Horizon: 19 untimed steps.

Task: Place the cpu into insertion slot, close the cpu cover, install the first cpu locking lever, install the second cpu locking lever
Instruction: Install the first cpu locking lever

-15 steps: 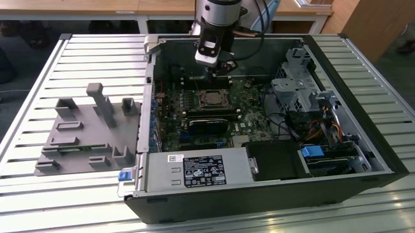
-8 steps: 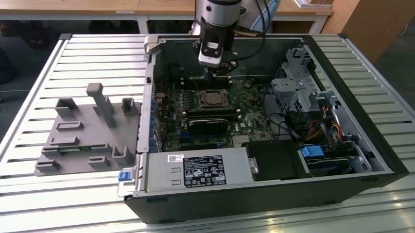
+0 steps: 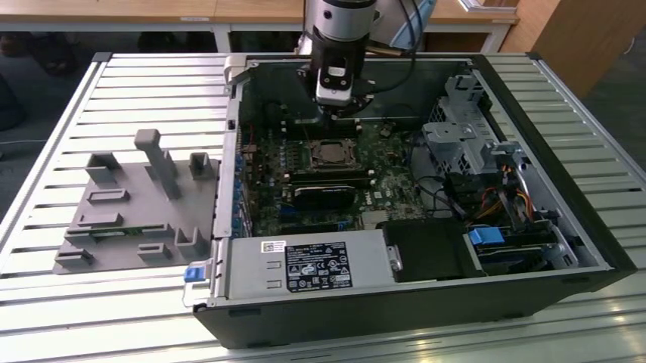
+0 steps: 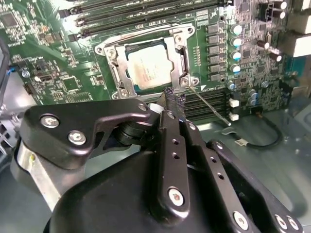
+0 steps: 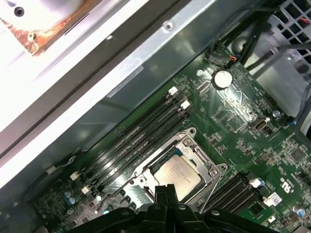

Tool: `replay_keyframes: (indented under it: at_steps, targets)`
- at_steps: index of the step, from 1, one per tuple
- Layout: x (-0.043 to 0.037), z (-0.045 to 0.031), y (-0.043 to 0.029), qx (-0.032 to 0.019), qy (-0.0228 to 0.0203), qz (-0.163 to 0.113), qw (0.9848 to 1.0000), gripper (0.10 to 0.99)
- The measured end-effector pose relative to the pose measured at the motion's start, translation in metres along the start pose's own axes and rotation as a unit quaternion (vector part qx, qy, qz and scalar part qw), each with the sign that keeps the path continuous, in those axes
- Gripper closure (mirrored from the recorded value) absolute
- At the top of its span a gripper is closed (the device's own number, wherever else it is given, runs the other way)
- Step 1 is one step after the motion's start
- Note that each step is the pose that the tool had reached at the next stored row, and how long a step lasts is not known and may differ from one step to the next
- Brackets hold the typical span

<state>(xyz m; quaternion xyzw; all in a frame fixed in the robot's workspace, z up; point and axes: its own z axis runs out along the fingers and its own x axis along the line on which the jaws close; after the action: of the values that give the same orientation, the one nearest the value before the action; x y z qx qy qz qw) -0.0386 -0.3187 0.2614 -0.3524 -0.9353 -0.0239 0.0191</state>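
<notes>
The cpu lies flat in the insertion slot on the green board, its pale metal face showing. The silver cpu cover lies down around it as a frame. A thin wire locking lever sticks out from one socket corner, away from the frame. In the exterior view my gripper hangs just above and behind the socket. In both wrist views the gripper is shut with nothing between its fingers, its tips close beside the socket corner where the lever starts.
The open computer case walls in the board. Black memory slots run along both sides of the socket. A black card and power supply lie nearer the front. A grey fixture stands on the slatted table at the exterior view's left.
</notes>
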Motion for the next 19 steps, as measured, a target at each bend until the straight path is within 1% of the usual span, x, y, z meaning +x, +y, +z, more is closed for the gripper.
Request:
replay_keyframes:
  at_steps: [5,11,14,17,18,19]
  targets:
    - [-0.0001,0.0002,0.0001,0.0014,0.0008,-0.027,0.9996,0.98]
    - [-0.0002,0.0004,0.0001,0.0031,0.0018,-0.057,0.9983,0.98]
    - [-0.0002,0.0006,0.0001,0.0039,0.0023,-0.074,0.9973,0.98]
    - [-0.0002,0.0007,0.0001,0.0048,0.0028,-0.091,0.9958,0.98]
    - [-0.0002,0.0008,0.0001,0.0055,0.0032,-0.105,0.9945,0.98]
    - [-0.0002,0.0009,0.0001,0.0058,0.0034,-0.11,0.9939,0.98]
